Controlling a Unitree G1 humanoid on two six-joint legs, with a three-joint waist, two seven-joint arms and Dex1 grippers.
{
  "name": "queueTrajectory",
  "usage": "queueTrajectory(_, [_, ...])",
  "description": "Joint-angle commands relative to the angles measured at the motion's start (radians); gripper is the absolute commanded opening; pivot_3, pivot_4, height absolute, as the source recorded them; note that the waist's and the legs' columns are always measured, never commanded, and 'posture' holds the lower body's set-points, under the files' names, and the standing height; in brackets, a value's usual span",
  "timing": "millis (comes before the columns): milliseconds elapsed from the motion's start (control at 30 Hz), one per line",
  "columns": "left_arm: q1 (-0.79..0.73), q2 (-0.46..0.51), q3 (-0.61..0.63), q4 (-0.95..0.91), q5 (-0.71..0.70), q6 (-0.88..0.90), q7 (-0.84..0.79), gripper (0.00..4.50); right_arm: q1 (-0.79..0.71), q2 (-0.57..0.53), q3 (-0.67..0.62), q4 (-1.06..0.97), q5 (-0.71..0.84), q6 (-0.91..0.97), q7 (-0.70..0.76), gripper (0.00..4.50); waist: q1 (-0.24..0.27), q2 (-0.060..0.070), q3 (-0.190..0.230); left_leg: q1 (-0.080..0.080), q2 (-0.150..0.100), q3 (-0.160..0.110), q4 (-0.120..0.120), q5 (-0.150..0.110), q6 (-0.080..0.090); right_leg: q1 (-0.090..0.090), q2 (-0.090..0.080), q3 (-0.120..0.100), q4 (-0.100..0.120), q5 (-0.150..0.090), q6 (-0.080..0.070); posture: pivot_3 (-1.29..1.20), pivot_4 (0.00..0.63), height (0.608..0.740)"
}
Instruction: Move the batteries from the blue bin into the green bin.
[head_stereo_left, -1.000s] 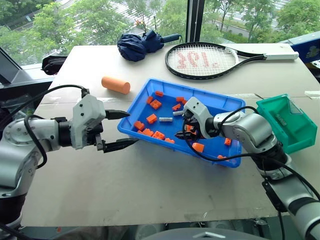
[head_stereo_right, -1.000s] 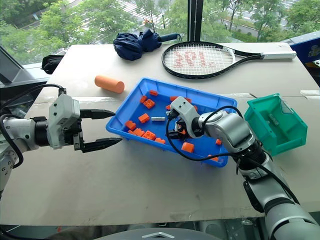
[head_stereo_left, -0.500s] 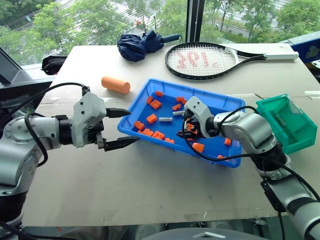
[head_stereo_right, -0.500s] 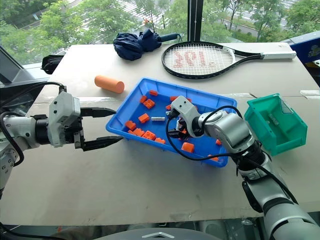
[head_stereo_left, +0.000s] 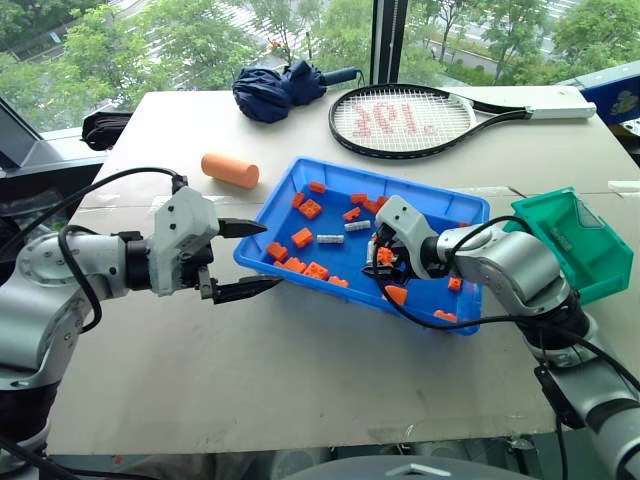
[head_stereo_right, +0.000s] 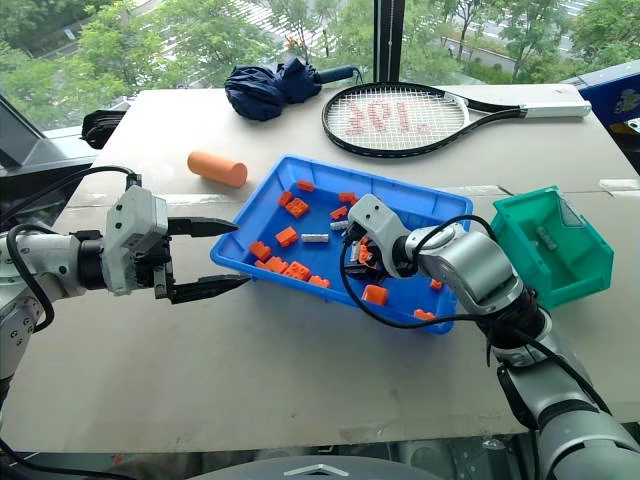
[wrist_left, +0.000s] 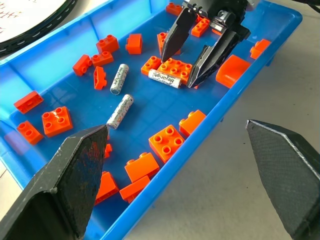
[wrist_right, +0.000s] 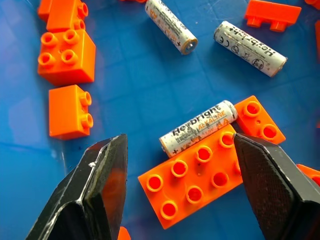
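Note:
The blue bin (head_stereo_left: 420, 188) sits mid-table, holding orange bricks and three batteries. One battery (wrist_right: 198, 128) lies against a long orange brick (wrist_right: 197, 172), directly below my right gripper (head_stereo_left: 385, 262), which hovers open inside the bin with a finger on either side of it. Two more batteries (head_stereo_left: 330, 239) (head_stereo_left: 357, 226) lie further left in the bin. My left gripper (head_stereo_left: 270, 256) is open with nothing in it, level and pointing at the bin's left wall from just outside. The green bin (head_stereo_left: 570, 245) stands to the right of the blue one.
An orange foam cylinder (head_stereo_left: 230, 170) lies left of the blue bin. A tennis racket (head_stereo_left: 400, 120) and a folded dark blue umbrella (head_stereo_left: 280, 90) rest at the table's far side. Bare tabletop stretches in front of both bins.
My right wrist has turned slightly over the bin, staying above the same battery. The left arm has moved slightly right, toward the blue bin.

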Motion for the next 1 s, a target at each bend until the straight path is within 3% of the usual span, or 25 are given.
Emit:
queueTrajectory(33, [-0.012, 0.001, 0.015, -0.024, -0.006, -0.019, 0.0, 4.5, -0.001, -0.004, 0.006, -0.047, -0.012, -0.004, -0.009, 3.32, 0.0, 0.0, 0.0, 0.0, 0.0, 0.0, 0.0, 0.0, 0.0, 0.0, 0.0, 0.0, 0.0, 0.0, 0.0, 0.0, 0.15, 0.74])
queueTrajectory(367, [-0.009, -0.006, 0.003, -0.017, 0.006, -0.039, -0.001, 4.5, 0.018, 0.001, 0.032, -0.039, -0.065, 0.007, -0.052, 3.32, 0.0, 0.0, 0.0, 0.0, 0.0, 0.0, 0.0, 0.0, 0.0, 0.0, 0.0, 0.0, 0.0, 0.0, 0.0, 0.0, 0.15, 0.74])
queueTrajectory(400, [-0.006, -0.007, 0.004, -0.017, 0.007, -0.04, -0.001, 4.5, 0.022, 0.002, 0.027, -0.043, -0.067, 0.006, -0.055, 3.74, 0.0, 0.0, 0.0, 0.0, 0.0, 0.0, 0.0, 0.0, 0.0, 0.0, 0.0, 0.0, 0.0, 0.0, 0.0, 0.0, 0.15, 0.74])
queueTrajectory(433, [-0.004, -0.008, 0.005, -0.018, 0.007, -0.041, 0.0, 4.5, 0.025, 0.002, 0.023, -0.048, -0.068, 0.006, -0.058, 3.84, 0.001, 0.0, 0.0, 0.0, 0.0, 0.0, 0.0, 0.0, 0.0, 0.0, 0.0, 0.0, 0.0, 0.0, 0.0, 0.0, 0.15, 0.74])
queueTrajectory(500, [0.001, -0.011, 0.003, -0.018, 0.009, -0.045, 0.0, 4.5, 0.032, -0.003, 0.021, -0.057, -0.069, 0.016, -0.063, 4.46, 0.0, 0.0, 0.0, 0.0, 0.0, 0.0, 0.0, 0.0, 0.0, 0.0, 0.0, 0.0, 0.0, 0.0, 0.0, 0.0, 0.15, 0.74])
queueTrajectory(733, [-0.008, -0.019, -0.008, -0.011, 0.014, -0.054, -0.003, 4.5, 0.043, -0.053, 0.051, -0.068, -0.058, 0.038, -0.035, 4.46, 0.002, 0.0, 0.0, 0.0, 0.0, 0.0, 0.0, 0.0, 0.0, 0.0, 0.0, 0.0, 0.0, 0.0, 0.0, 0.0, 0.15, 0.74])
queueTrajectory(1000, [-0.007, -0.019, -0.009, -0.006, 0.017, -0.064, -0.002, 4.5, 0.043, -0.218, 0.053, -0.059, -0.065, -0.005, 0.054, 4.46, 0.003, 0.0, 0.0, 0.0, 0.0, 0.0, 0.0, 0.0, 0.0, 0.001, 0.0, 0.0, 0.0, 0.0, 0.0, 0.0, 0.15, 0.74])
